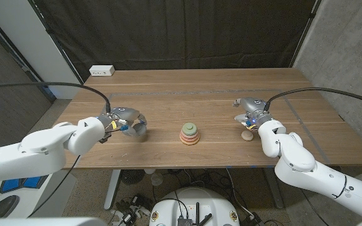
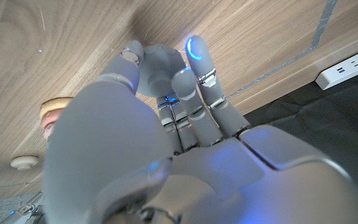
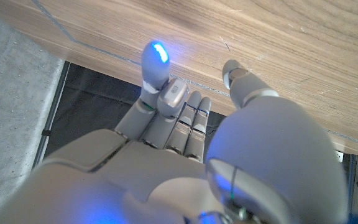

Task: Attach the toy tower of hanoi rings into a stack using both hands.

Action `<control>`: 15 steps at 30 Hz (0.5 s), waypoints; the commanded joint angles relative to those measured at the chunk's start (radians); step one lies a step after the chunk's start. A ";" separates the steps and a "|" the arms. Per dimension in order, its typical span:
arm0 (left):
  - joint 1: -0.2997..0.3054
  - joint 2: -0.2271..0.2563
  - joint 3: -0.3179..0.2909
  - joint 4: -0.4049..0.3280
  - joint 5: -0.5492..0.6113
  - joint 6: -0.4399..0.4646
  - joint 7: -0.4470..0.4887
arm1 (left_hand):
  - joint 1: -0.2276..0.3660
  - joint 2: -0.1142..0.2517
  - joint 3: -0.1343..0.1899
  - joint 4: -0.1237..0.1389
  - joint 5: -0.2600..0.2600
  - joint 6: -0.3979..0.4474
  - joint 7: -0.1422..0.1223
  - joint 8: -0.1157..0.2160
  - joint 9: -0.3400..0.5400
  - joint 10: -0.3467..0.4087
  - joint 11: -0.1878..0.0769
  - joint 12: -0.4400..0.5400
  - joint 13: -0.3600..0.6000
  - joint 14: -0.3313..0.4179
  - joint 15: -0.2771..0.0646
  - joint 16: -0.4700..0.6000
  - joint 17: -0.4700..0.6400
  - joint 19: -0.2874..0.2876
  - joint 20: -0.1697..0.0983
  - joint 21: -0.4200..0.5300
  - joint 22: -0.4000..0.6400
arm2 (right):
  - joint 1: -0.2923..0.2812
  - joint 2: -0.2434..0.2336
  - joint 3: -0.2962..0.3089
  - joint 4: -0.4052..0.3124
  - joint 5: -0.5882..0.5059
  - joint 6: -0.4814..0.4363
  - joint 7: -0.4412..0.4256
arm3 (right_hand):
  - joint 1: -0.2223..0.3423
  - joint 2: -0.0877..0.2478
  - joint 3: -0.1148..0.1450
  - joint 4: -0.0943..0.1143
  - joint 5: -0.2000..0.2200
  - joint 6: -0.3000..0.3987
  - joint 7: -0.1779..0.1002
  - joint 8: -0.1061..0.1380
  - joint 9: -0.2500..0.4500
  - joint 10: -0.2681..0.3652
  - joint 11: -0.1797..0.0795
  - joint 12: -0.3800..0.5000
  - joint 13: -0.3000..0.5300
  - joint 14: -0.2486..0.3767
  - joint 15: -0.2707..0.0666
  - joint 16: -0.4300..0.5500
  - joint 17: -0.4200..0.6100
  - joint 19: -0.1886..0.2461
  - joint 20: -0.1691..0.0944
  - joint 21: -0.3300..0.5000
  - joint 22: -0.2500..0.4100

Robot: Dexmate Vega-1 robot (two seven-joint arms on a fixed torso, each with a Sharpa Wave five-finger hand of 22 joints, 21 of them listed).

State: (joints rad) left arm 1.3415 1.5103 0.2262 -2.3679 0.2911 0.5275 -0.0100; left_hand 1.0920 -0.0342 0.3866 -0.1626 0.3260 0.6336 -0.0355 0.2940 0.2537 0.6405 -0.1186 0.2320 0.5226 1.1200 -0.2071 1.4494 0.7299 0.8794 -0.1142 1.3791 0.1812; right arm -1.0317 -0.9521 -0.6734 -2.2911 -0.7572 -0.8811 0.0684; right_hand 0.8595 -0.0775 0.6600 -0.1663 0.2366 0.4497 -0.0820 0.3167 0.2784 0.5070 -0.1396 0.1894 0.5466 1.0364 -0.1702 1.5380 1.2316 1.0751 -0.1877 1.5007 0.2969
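We see the stack standing upright near the middle of the table, a little toward the front edge, with rings in pink, tan and green narrowing toward the top. It sits between our two hands and touches neither.

Our left hand is over the table toward the left edge, well apart from the stack. Its fingers curl in around a grey ring; in the left wrist view the thumb and fingers close on that grey ring just above the wood, so we hold it. That same view shows the stack past the palm and a small tan piece lying farther off on the table.

Our right hand is over the table toward the right edge, also well apart from the stack. Its fingers are loosely apart in the right wrist view, with nothing between them that we can make out. The tan piece lies on the table just at the front side of this hand.

A white power strip lies at the table's back left corner. A dark curtain hangs behind the table.
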 commanded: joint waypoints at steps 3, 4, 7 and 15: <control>0.184 0.020 -0.243 -0.001 -0.038 -0.058 -0.001 | -0.002 -0.001 0.006 0.002 0.003 0.006 -0.003 0.001 0.003 0.061 -0.048 -0.003 0.022 0.008 -0.010 -0.001 0.004 0.008 -0.096 0.005 0.003 | 0.008 0.007 -0.011 -0.003 -0.009 -0.019 0.005 | 0.000 -0.004 0.008 0.001 -0.001 0.010 -0.002 0.001 -0.001 0.017 -0.003 0.011 -0.001 -0.005 -0.046 -0.003 0.000 -0.005 -0.032 0.010 0.002; 0.192 0.007 -0.257 0.002 -0.029 -0.069 -0.012 | -0.002 0.001 0.007 0.002 0.003 0.007 -0.003 0.001 0.003 0.061 -0.048 -0.003 0.023 0.006 -0.010 -0.003 0.002 0.008 -0.096 0.004 0.002 | 0.008 0.007 -0.013 -0.003 -0.010 -0.020 0.006 | 0.000 -0.004 0.008 0.001 -0.001 0.011 -0.002 0.001 -0.001 0.017 -0.003 0.011 -0.001 -0.005 -0.046 -0.003 0.000 -0.006 -0.032 0.008 0.000; 0.199 -0.035 -0.283 0.008 -0.007 -0.106 -0.048 | -0.003 0.000 0.006 0.002 0.003 0.008 -0.004 0.000 0.004 0.065 -0.049 -0.004 0.023 0.006 -0.010 -0.005 0.002 0.007 -0.095 0.004 0.002 | 0.010 0.009 -0.016 -0.005 -0.013 -0.026 0.007 | 0.000 -0.003 0.008 0.001 -0.001 0.011 -0.003 0.001 -0.001 0.020 -0.004 0.012 -0.001 -0.005 -0.046 -0.003 0.000 -0.005 -0.032 0.010 0.002; 0.164 -0.110 -0.278 0.017 0.065 -0.175 -0.109 | -0.002 -0.001 0.007 0.000 0.003 0.013 -0.006 0.000 0.005 0.067 -0.051 -0.008 0.028 0.011 -0.010 -0.004 0.008 0.008 -0.097 0.005 0.003 | 0.014 0.010 -0.023 -0.007 -0.017 -0.037 0.013 | 0.001 -0.002 0.009 0.002 -0.001 0.014 -0.002 0.001 -0.002 0.022 -0.003 0.013 -0.001 -0.004 -0.046 -0.003 0.000 -0.006 -0.032 0.011 0.000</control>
State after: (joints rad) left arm 1.4941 1.4784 0.0020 -2.3635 0.2910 0.4369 -0.0497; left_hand 1.0922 -0.0344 0.3866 -0.1626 0.3259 0.6372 -0.0391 0.2934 0.2533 0.6498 -0.1173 0.2240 0.5268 1.1242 -0.2114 1.4458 0.7343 0.8794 -0.1142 1.3791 0.1813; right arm -1.0230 -0.9450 -0.6871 -2.2950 -0.7680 -0.9023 0.0755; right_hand 0.8594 -0.0774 0.6600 -0.1663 0.2365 0.4532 -0.0855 0.3167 0.2738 0.5179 -0.1429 0.1971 0.5448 1.0363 -0.1701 1.5380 1.2316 1.0751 -0.1877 1.5054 0.2971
